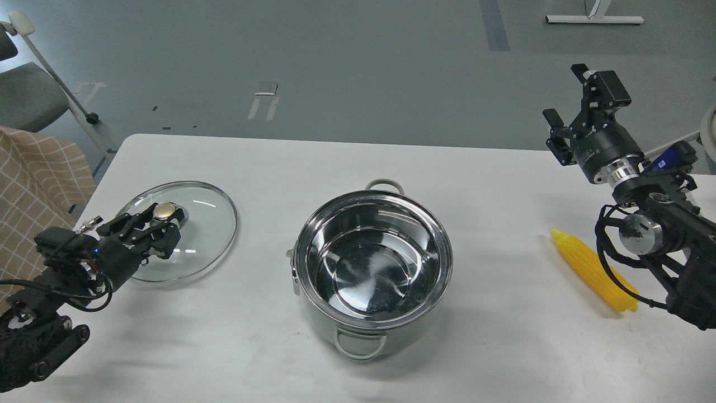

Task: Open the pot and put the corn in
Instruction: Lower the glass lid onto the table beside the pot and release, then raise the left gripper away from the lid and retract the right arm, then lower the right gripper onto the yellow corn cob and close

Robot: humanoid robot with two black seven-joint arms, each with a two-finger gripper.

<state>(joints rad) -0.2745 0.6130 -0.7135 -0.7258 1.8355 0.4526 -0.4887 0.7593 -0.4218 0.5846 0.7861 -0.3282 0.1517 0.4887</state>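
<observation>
The white table (268, 336) carries everything, and the pot (372, 268) sits open near its middle, its mirror-like inside empty, so the opening step looks done and the corn step is now in hand. The glass lid (184, 229) lies flat on the table well to the left of the pot, with the left gripper (159, 221) low over it at the gold knob (166, 210); whether its fingers are pinching the knob or just parted around it, I cannot tell. The corn (593, 274) lies on the table well to the right of the pot, its pointed end toward the far edge. The right gripper (565, 120) hangs raised, above and beyond the corn, its fingers spread and holding nothing. The next move, I judge, calls for the right arm to come down and back toward the cob, close across its width, then carry it left over the pot's rim.
</observation>
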